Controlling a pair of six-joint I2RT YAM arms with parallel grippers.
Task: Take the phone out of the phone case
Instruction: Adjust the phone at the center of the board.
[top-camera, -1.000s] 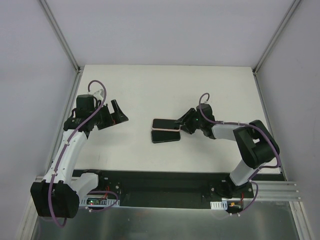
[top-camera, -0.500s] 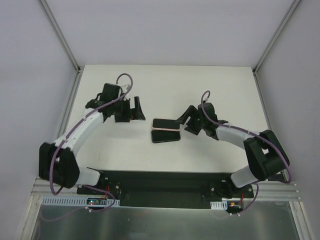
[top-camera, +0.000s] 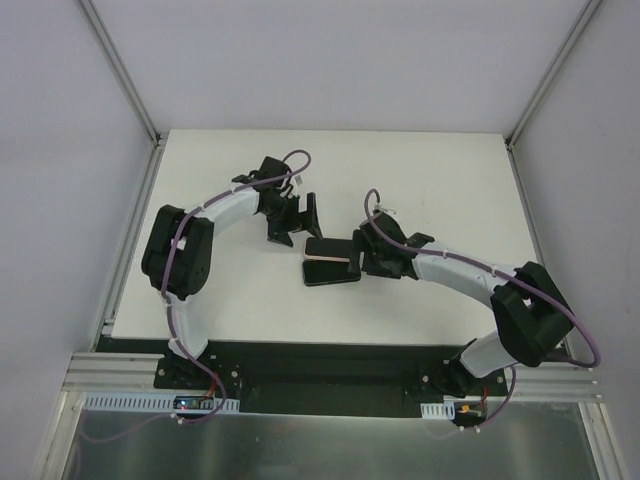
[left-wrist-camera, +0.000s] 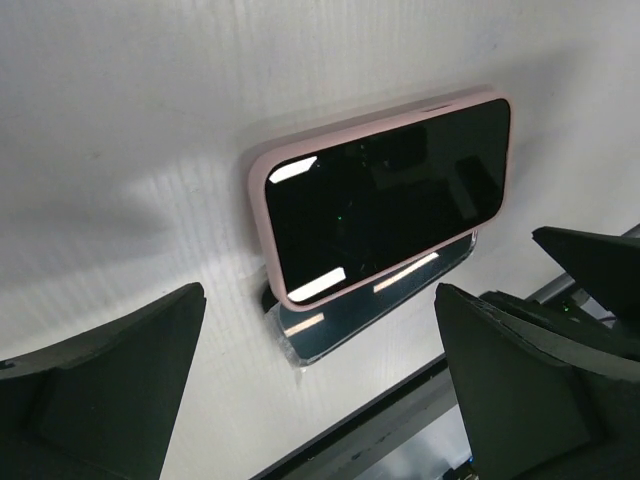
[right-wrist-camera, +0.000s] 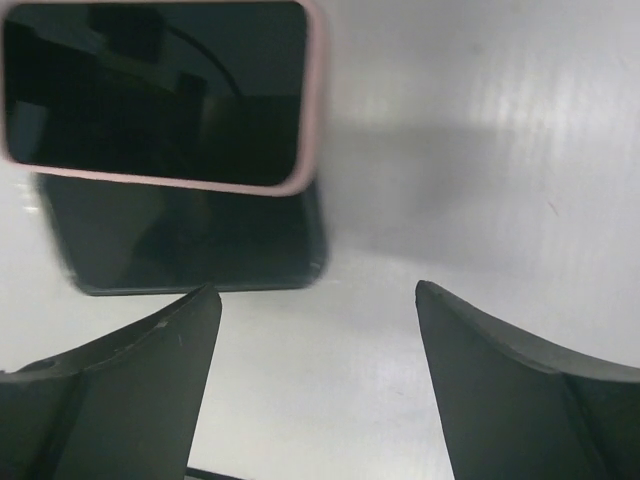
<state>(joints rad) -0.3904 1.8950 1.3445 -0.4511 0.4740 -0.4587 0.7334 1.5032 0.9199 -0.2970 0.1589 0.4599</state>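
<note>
A phone (top-camera: 330, 248) in its pink case (left-wrist-camera: 262, 215) lies screen up near the middle of the white bench (top-camera: 440, 170). It rests on a dark, glossy slab (top-camera: 333, 274) that juts out from under its near long edge. The phone's screen is black and reflects strips of light, and the pink rim wraps all of its edge that is in view.

The left gripper (top-camera: 300, 222) hangs just beyond the phone's far-left corner. Its fingers (left-wrist-camera: 100, 390) are spread wide and grip nothing. In the left wrist view the stacked pair lies ahead of them on the bench.

The right gripper (top-camera: 362, 256) sits at the phone's right end. Its fingers (right-wrist-camera: 510, 380) are also well apart, with only bare bench between them. In the right wrist view the phone and the slab lie ahead and to the left, clear of both tips.

Purple cables loop over both arms, which curve in towards the phone from either side.
</note>
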